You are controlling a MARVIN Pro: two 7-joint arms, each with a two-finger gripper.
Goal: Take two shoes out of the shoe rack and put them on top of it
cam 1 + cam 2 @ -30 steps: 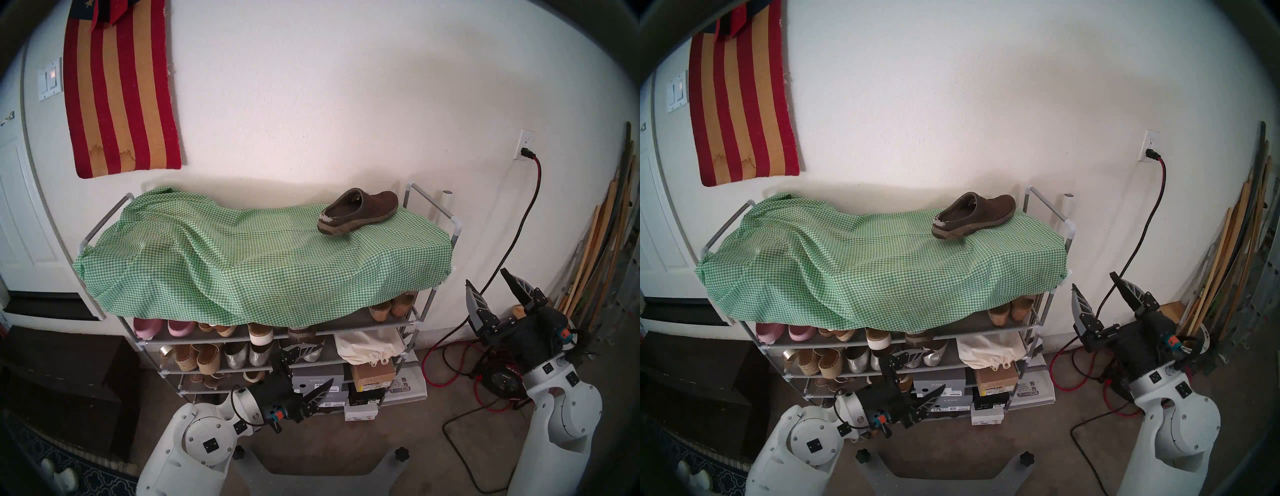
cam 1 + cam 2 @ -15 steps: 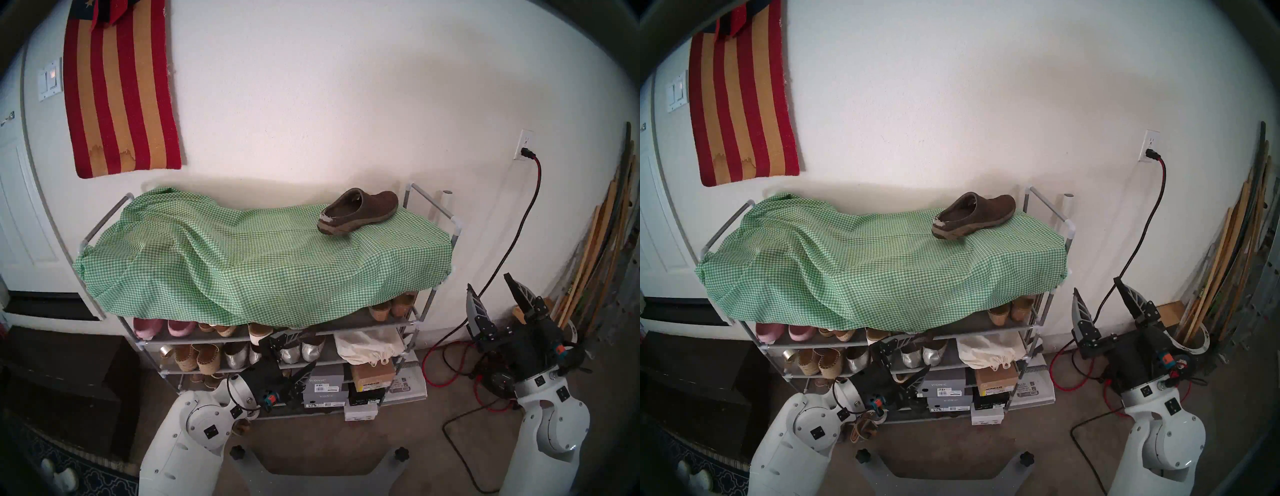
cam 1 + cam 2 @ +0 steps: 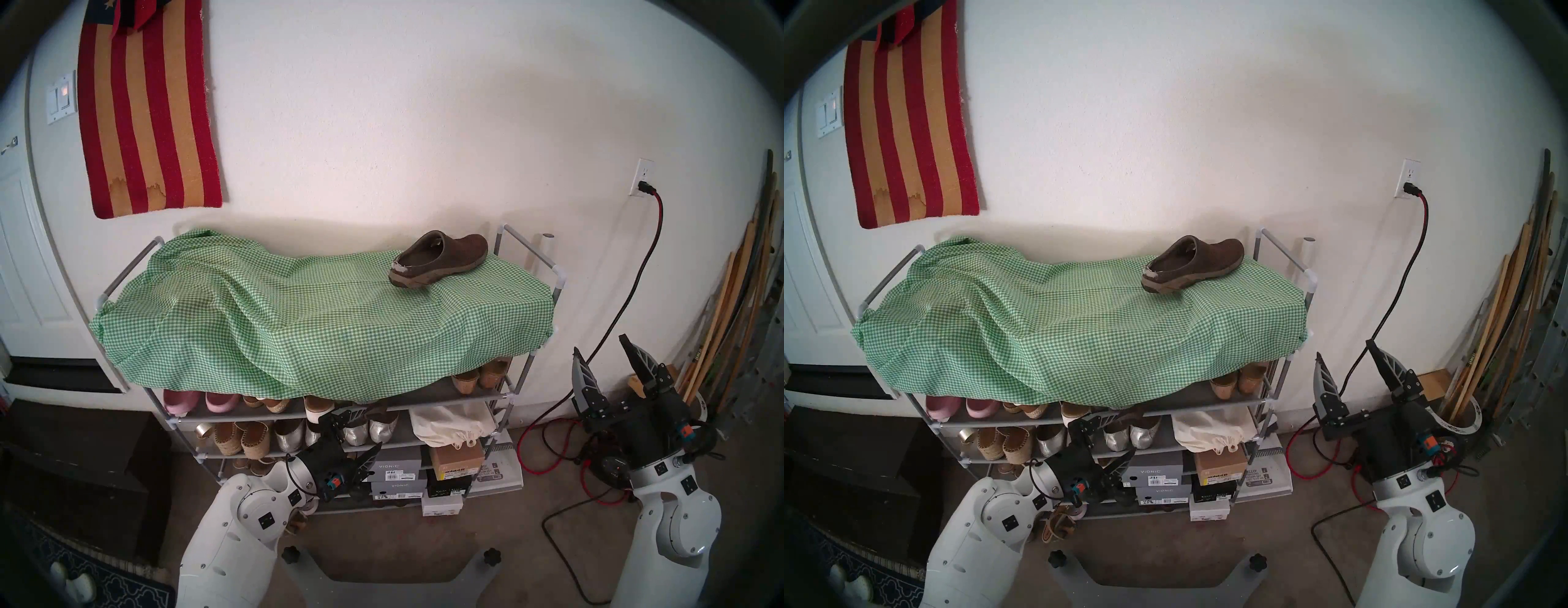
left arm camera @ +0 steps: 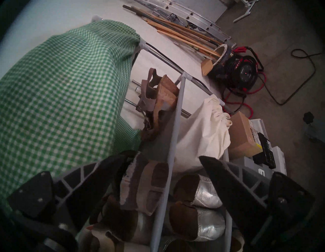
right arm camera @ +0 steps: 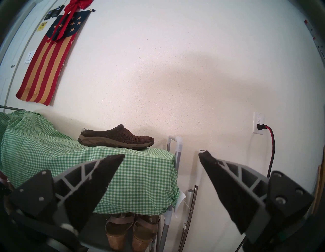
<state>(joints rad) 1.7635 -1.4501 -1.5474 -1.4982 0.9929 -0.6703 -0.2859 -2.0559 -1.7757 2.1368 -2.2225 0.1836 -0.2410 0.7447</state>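
One dark brown clog (image 3: 439, 259) (image 5: 116, 138) lies on the green gingham cloth (image 3: 297, 322) at the top right of the shoe rack (image 3: 532, 254). The other clog (image 4: 146, 183) sits on the shelf just under the cloth, its treaded sole and frayed heel facing my left wrist camera. My left gripper (image 3: 375, 426) (image 4: 165, 155) is open at that shelf's front. Its fingers straddle the clog's heel and the front tube (image 4: 174, 126). My right gripper (image 3: 599, 344) (image 5: 161, 154) hangs open and empty, right of the rack and below its top.
Silver flats (image 4: 205, 195) sit one shelf below the clog, beside tan espadrilles (image 3: 242, 439) and a cream bag (image 3: 449, 426). Shoe boxes (image 3: 399, 471) fill the lower tiers. A red cord reel (image 3: 611, 467) and leaning sticks (image 3: 734, 318) crowd the floor at right.
My left gripper sank a little and pushed in to the shelf under the cloth, still open. The right arm barely moved. The clog on top stayed put.
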